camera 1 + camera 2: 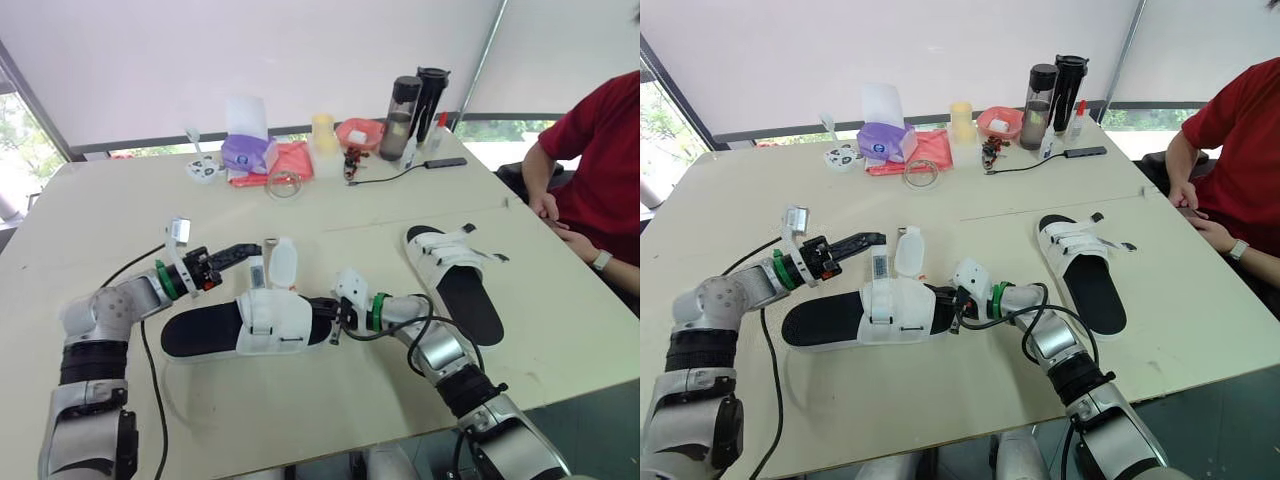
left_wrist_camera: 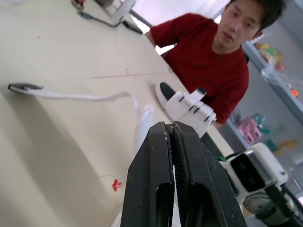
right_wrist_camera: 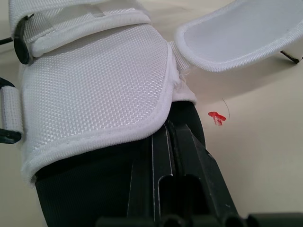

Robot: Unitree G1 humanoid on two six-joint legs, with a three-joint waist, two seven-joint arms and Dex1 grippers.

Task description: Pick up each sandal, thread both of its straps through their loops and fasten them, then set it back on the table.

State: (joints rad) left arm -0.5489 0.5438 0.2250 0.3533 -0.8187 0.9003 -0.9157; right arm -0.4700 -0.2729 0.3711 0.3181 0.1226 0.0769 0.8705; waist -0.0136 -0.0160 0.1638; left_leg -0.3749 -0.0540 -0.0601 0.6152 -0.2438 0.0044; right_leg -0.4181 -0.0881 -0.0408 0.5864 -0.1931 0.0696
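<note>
- The left gripper [image 1: 252,247] hovers low over the tabletop [image 1: 120,220], pointing at the near sandal's loose straps. Its fingers [image 2: 189,165] are pressed together, and I cannot tell whether anything is pinched between them.
- At the back of the tabletop stand a purple tissue box [image 1: 247,152], a red cloth [image 1: 292,160], a pink bowl [image 1: 359,132] and two dark bottles [image 1: 415,108]. A black cable [image 1: 395,175] runs in front of them.
- The near sandal [image 1: 205,333] lies flat on the tabletop between the two arms. It has a black footbed and a white mesh upper [image 1: 272,322].
- Both straps of the near sandal are undone. A narrow strap [image 1: 257,272] rises from the upper just beside the left fingertips. A wide flap [image 1: 283,262] stands next to it.
- The right gripper [image 1: 335,322] is at the open end of the near sandal. Its fingers [image 3: 184,156] are together, with the tips tucked under the edge of the mesh upper, over the footbed.
- A small red mark [image 3: 217,117] sits on the tabletop just beside that end of the sandal.
- The second sandal [image 1: 470,300] lies flat well to the right, apart from both grippers. Its white straps are drawn across its upper.
- A person in a red shirt [image 1: 600,140] sits at the right edge of the tabletop, hands near the corner.
</note>
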